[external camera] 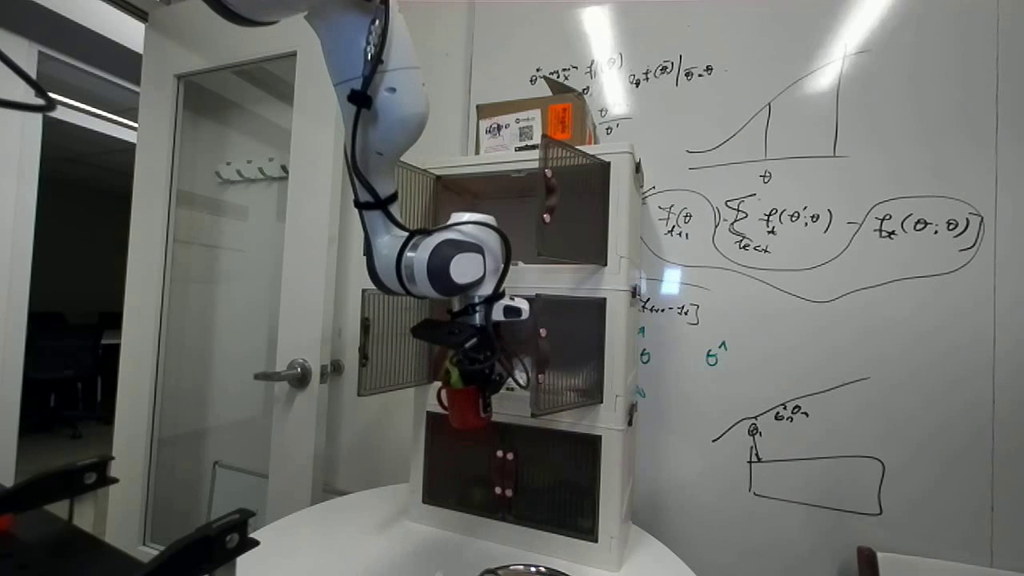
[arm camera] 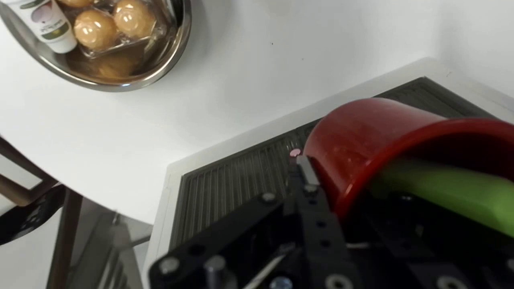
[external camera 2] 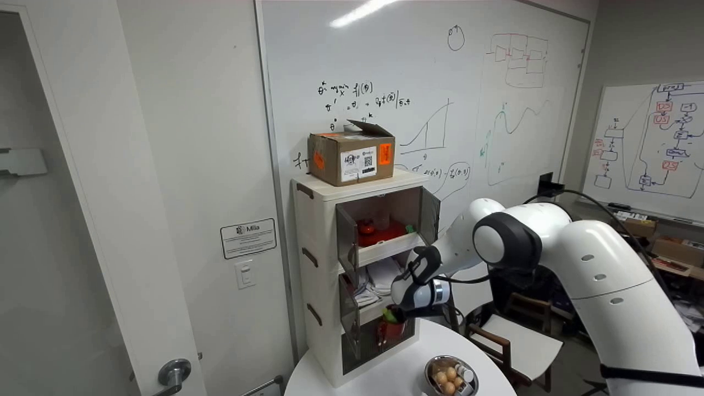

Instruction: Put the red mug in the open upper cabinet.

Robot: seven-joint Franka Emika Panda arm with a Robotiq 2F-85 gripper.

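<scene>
Whiteboard (external camera: 832, 336) for a backdrop, scrawled with formulas and curves. Up front, a round white table (external camera: 352, 536) and, on it, a three-tier white cabinet tower (external camera 2: 316, 286). Over to the arm (external camera: 388, 104): down from eleven o'clock in an exterior view, folded at the wrist (external camera: 460, 260), then straight for six; in from four o'clock in an exterior view, arched at the black-banded joint (external camera 2: 520, 242), then down toward eight. At the tower's twelve o'clock, the open upper cabinet (external camera: 622, 212), both doors (external camera: 578, 204) spread outward, and above it a cardboard box (external camera 2: 355, 159). Down low, a metal bowl (arm camera: 125, 85), cut off at ten o'clock in the wrist view.

Now the gripper (external camera: 482, 394): clamped on the red mug (external camera: 464, 410) near its rim, one black finger (arm camera: 317, 224) along the outer wall, the second hard to make out in the dark by the mouth. Held in mid-air before the lowest tier (external camera: 552, 480), well below the upper cabinet, at roughly six o'clock from it. Near upright, this mug! Axis from base to mouth close to vertical, mouth to twelve, handle (external camera: 441, 397) out to nine. Slanted in the wrist view: base to ten, mouth to four, rim sliced by the frame at three. Jutting from the mouth, a green thing (arm camera: 453, 192), too blurred to name. Hard to read, too: red and green pieces (external camera 2: 379, 236) inside the upper cabinet; middle tier (external camera: 572, 360) partly masked by the wrist.
</scene>
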